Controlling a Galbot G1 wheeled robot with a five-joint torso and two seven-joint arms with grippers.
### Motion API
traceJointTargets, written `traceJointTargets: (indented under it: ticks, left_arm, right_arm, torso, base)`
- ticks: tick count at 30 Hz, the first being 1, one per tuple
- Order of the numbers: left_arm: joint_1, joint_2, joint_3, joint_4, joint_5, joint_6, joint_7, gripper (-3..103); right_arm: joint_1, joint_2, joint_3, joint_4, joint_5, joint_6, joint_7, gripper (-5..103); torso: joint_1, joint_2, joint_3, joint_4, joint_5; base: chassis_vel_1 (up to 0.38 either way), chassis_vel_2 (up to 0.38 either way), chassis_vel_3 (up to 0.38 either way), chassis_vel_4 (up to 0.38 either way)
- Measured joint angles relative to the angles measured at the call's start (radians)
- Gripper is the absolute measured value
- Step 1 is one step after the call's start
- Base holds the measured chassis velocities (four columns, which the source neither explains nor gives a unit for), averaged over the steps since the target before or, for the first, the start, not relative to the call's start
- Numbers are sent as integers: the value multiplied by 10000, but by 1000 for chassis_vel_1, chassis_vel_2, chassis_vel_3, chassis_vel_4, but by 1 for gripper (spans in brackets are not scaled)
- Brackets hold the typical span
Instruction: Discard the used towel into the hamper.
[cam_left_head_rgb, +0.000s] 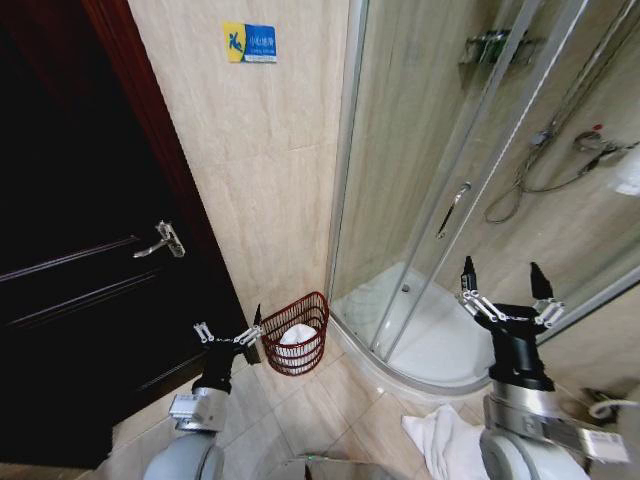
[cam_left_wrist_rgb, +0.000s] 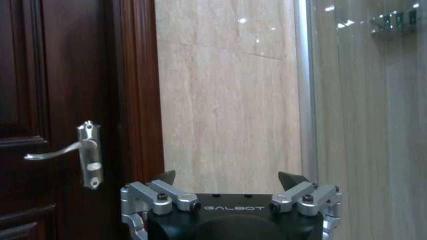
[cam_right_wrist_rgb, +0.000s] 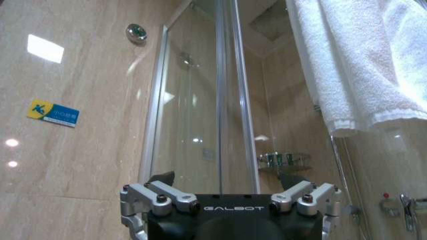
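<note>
The hamper (cam_left_head_rgb: 296, 335), a small reddish-brown open-weave basket, stands on the floor against the tiled wall beside the shower enclosure. Something white lies inside it. A white towel (cam_left_head_rgb: 438, 438) lies crumpled on the floor tiles at the front, partly hidden by my right arm. My left gripper (cam_left_head_rgb: 229, 330) hangs open and empty just left of the hamper's rim, and in the left wrist view (cam_left_wrist_rgb: 227, 176) it faces the wall. My right gripper (cam_left_head_rgb: 502, 272) is raised open and empty in front of the shower tray, above the floor towel; the right wrist view (cam_right_wrist_rgb: 227, 176) shows it open too.
A dark wooden door (cam_left_head_rgb: 70, 250) with a metal handle (cam_left_head_rgb: 163, 240) fills the left. The glass shower enclosure (cam_left_head_rgb: 430, 180) and its white tray (cam_left_head_rgb: 440, 335) take up the right. Another white towel (cam_right_wrist_rgb: 360, 60) hangs high on the wall.
</note>
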Motion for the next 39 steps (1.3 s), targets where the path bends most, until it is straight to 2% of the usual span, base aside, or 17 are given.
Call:
traceJointTargets:
  ticks: [13, 15, 16, 18, 19, 21, 23, 26, 34, 39]
  left_arm:
    - [14, -24, -40, 11, 28, -10, -31, 100]
    - [14, -23, -40, 12, 28, -10, -35, 100]
    - [14, -23, -40, 12, 28, -10, -35, 100]
    - [14, -22, -38, 14, 27, -10, -36, 100]
    - [14, -22, -38, 14, 27, -10, -36, 100]
    - [14, -20, -37, 16, 25, -10, -36, 100]
    - [14, -20, -36, 17, 24, -10, -36, 100]
    - [13, -18, -34, 20, 21, -10, -36, 100]
    - [13, -17, -33, 23, 17, -10, -37, 100]
    - [13, -16, -32, 24, 12, -8, -36, 100]
  right_arm:
    - [1, -265, 244, 0, 465, -194, 39, 100]
    - [-59, -551, 961, 0, 928, -243, -67, 100]
    - [-59, -551, 961, 0, 928, -243, -67, 100]
    - [-152, -835, 1803, 1, 1525, -244, -193, 100]
    - [-152, -835, 1803, 1, 1525, -244, -193, 100]
    - [-296, -1077, 2702, 1, 2175, -232, -262, 100]
    - [-343, -1137, 2961, 1, 2358, -229, -279, 100]
    - [-519, -1368, 4123, 2, 3024, -208, -290, 100]
    - [-460, -1620, 5022, 2, 3514, 120, -286, 100]
    - [-561, -1675, 6214, 3, 4076, 429, -146, 100]
  torso:
    - [0, 0, 0, 0, 1]
    - [0, 0, 0, 1, 1]
    - [0, 0, 0, 1, 1]
    - [0, 0, 0, 0, 1]
    - [0, 0, 0, 0, 1]
    - [0, 0, 0, 0, 1]
    - [0, 0, 0, 0, 1]
    - [0, 0, 0, 0, 0]
    - [0, 0, 0, 1, 1]
    - [0, 0, 0, 0, 0]
  base:
    - [0, 0, 0, 0]
    - [0, 0, 0, 0]
    - [0, 0, 0, 0]
    - [0, 0, 0, 0]
    - [0, 0, 0, 0]
    - [0, 0, 0, 0]
    - [0, 0, 0, 0]
    - [0, 0, 0, 0]
    - [0, 0, 0, 0]
    - [0, 0, 0, 0]
